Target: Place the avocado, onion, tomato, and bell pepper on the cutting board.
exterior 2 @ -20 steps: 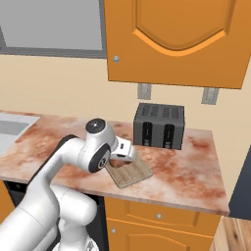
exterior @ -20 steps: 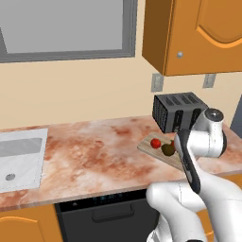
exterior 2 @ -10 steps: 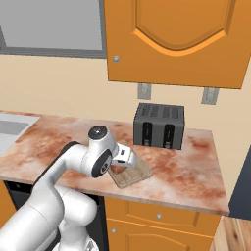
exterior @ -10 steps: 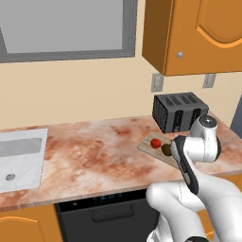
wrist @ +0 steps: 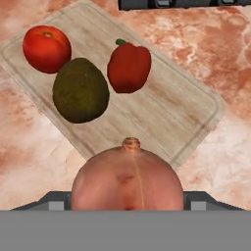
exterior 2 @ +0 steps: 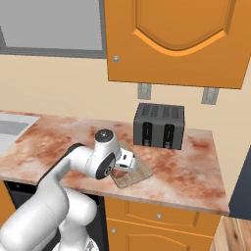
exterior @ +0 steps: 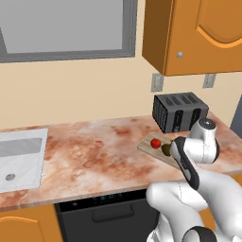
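Arm lowering since earlier; claw (wrist: 127, 208) gripping onion (wrist: 127, 179), nearing cutting board (wrist: 162, 105): release low, beside avocado (wrist: 81, 90).

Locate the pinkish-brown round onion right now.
In the hand view, the pinkish-brown round onion sits between the gripper's dark fingertips, above the near edge of the striped tan wooden cutting board, nearest the dark green avocado.
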